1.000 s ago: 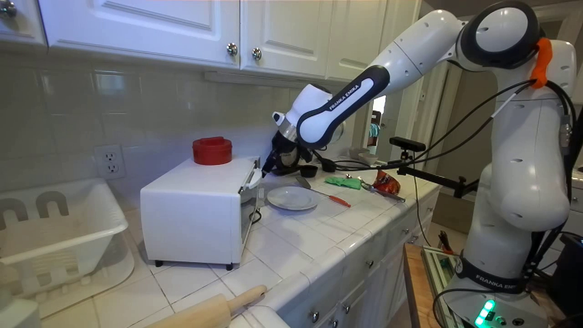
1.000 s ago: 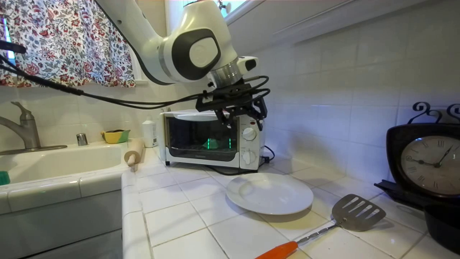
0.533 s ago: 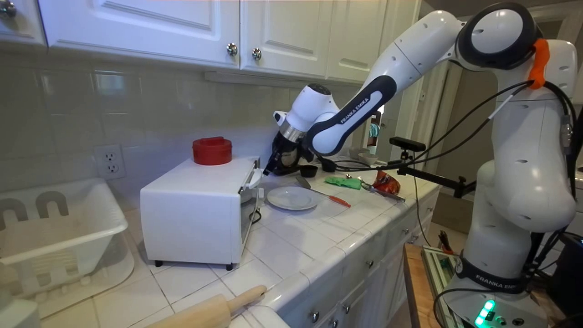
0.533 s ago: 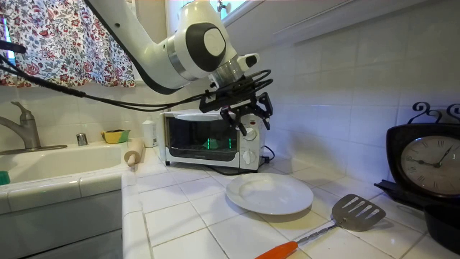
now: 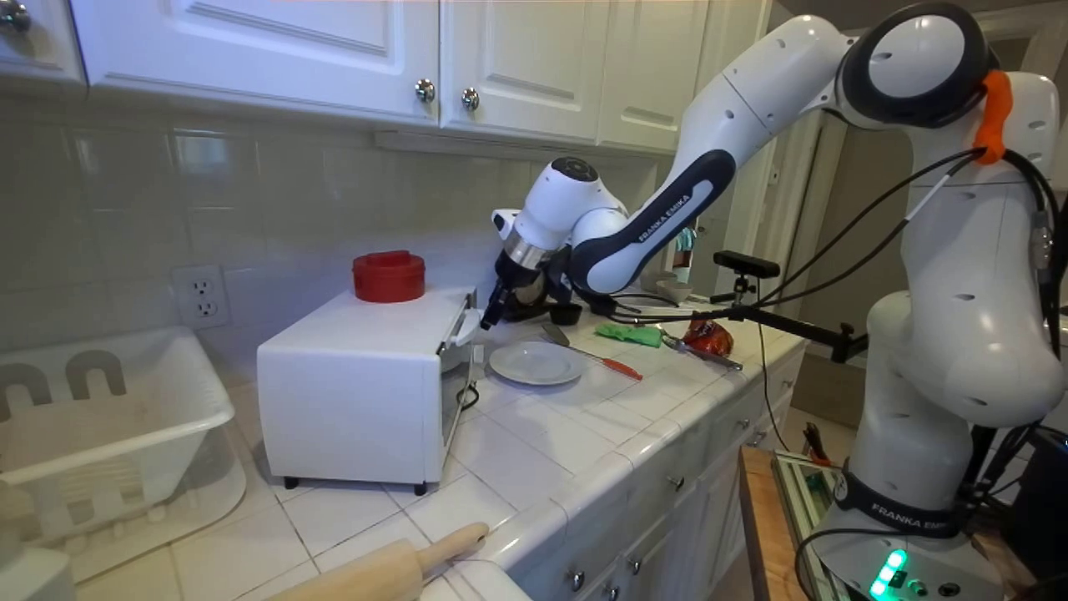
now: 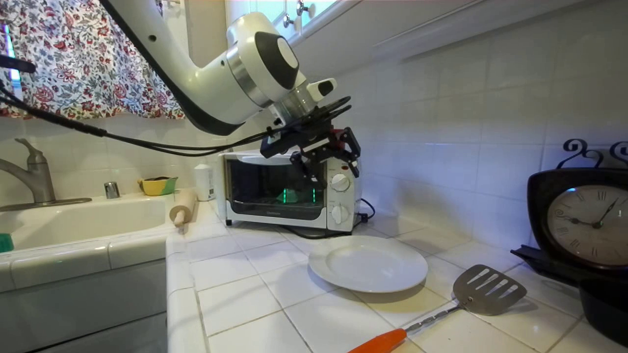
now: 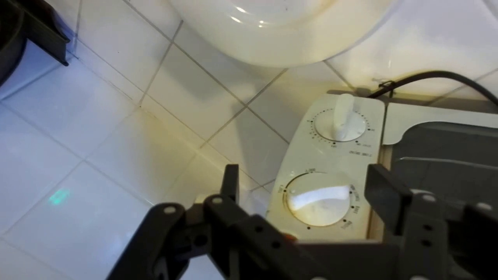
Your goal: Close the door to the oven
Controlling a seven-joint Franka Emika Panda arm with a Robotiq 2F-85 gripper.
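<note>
The oven [image 5: 350, 409] is a white box on the tiled counter. Its door [image 6: 274, 184] has a dark window and a white handle [image 6: 271, 160] along the top. The door stands upright at the oven front; I cannot tell whether it is fully flush. Part of the door [image 7: 447, 144] shows in the wrist view. My gripper [image 7: 305, 184] is open and empty, in front of the oven knobs [image 7: 319, 202]. In an exterior view the gripper [image 6: 335, 175] covers the door's upper right corner. In an exterior view its tip [image 5: 490, 317] is just beyond the handle.
A white plate [image 6: 368, 264] and an orange-handled spatula [image 6: 490, 289] lie before the oven. A red container [image 5: 389, 280] sits on top. A dish rack [image 5: 192, 409], rolling pin [image 5: 375, 572] and dark clock [image 6: 593, 225] stand around. A tiled wall [image 6: 441, 171] runs behind.
The arm has changed pose, the wrist tilting. In an exterior view the gripper shifted right, then back left. The door and oven look the same.
</note>
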